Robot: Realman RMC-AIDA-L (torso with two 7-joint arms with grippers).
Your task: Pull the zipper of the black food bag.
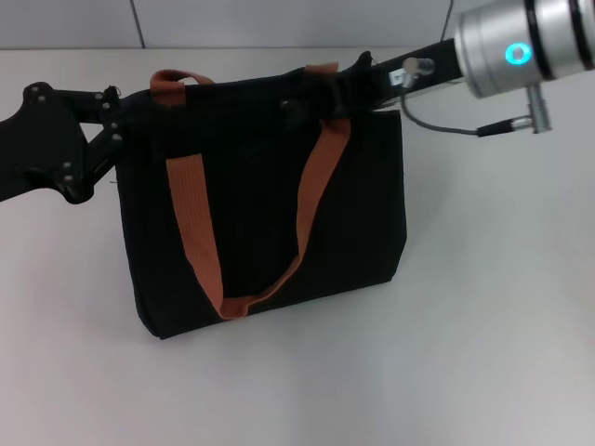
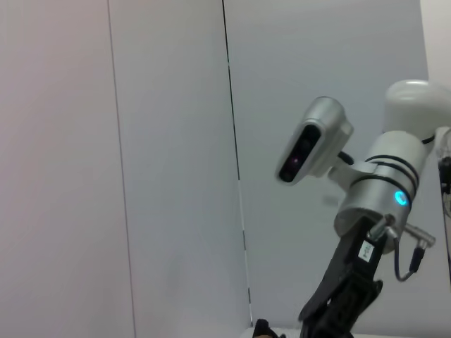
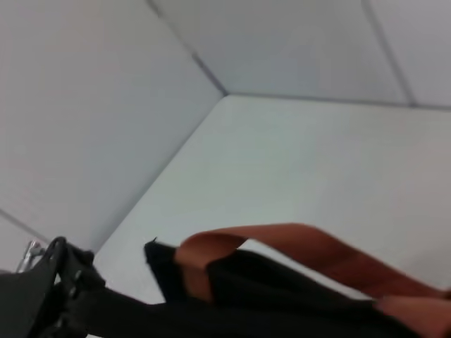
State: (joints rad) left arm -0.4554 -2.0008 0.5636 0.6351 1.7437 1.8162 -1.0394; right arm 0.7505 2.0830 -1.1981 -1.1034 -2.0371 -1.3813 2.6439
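Right claw (image 1: pixel 321 93) at top centre of head view, on top edge of black food bag (image 1: pixel 265 200); grip state cannot tell. Zipper pull not visible; zip line runs left-right. Left claw (image 1: pixel 125 116) at bag's upper-left corner, state unclear. Bag mid-frame on counter (image 1: pixel 483 325)

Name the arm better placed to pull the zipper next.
Probably right: the right gripper sits on the black food bag's top edge mid-span, while the left gripper braces the end corner. The zipper itself is hidden.
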